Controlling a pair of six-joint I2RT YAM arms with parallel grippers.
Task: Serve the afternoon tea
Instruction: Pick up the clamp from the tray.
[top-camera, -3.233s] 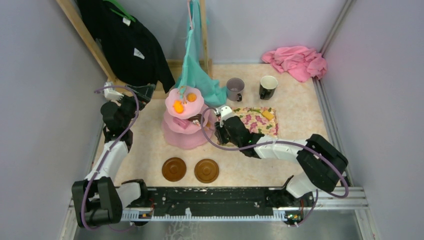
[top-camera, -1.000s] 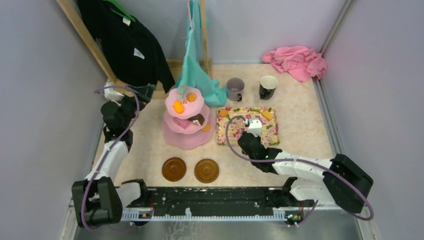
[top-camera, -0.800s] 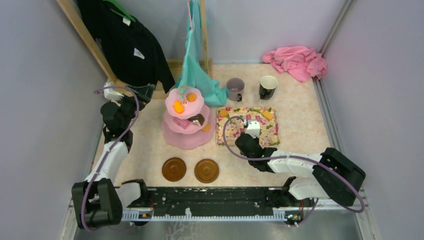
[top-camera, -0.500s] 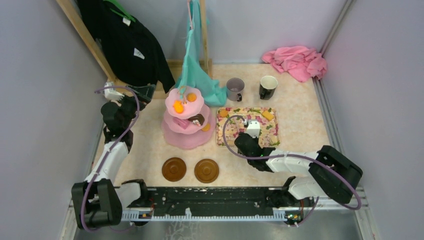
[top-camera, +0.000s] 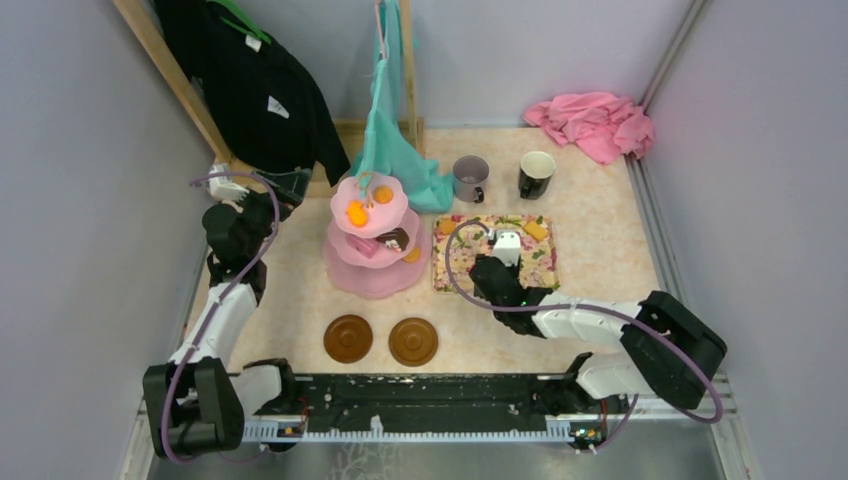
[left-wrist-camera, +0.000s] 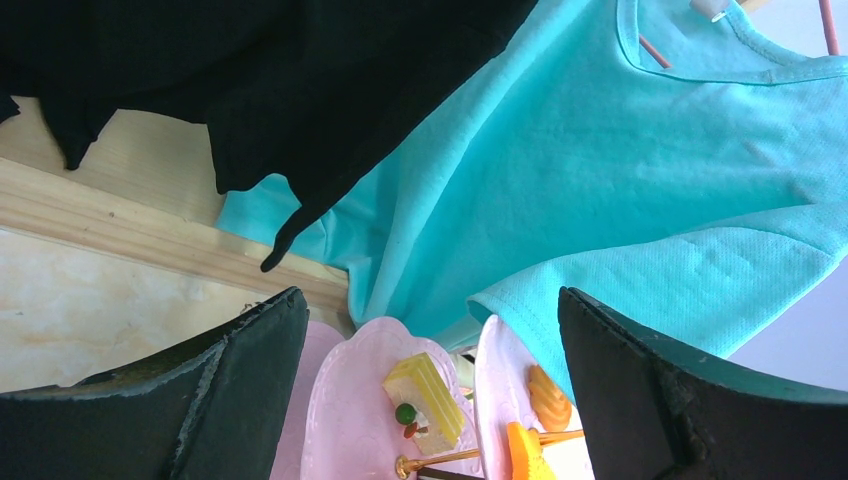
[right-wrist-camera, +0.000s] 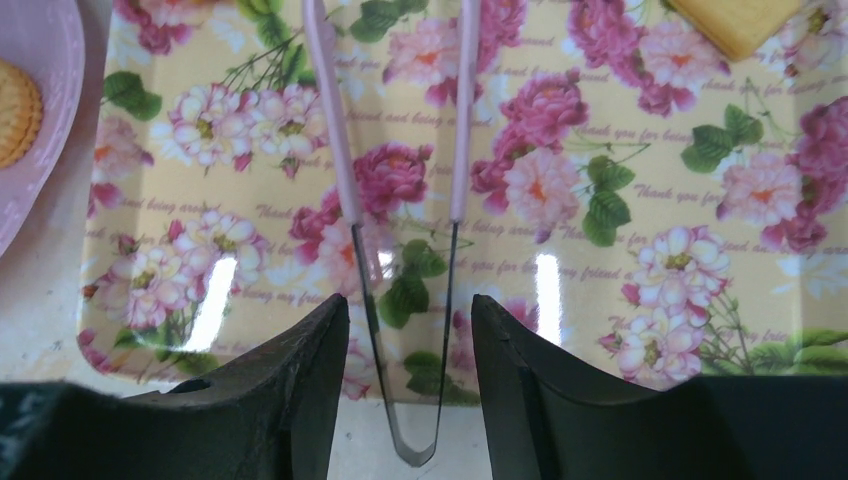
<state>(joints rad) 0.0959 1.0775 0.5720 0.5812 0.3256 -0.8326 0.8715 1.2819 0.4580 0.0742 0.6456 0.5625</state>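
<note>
top external | 2 mugs (top-camera: 470, 178) | 2 brown discs (top-camera: 348, 338) | 1 three-tier stand (top-camera: 368, 270)

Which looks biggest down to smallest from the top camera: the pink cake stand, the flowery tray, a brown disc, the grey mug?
1. Pink cake stand and flowery tray: about alike; the stand rises toward the camera, so unsure.
2. Brown disc.
3. Grey mug, slightly smaller.

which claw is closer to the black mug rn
Right. The right claw hovers over the floral tray, just in front of the black mug; the left claw sits far off to the left, beyond the pink stand.
</note>
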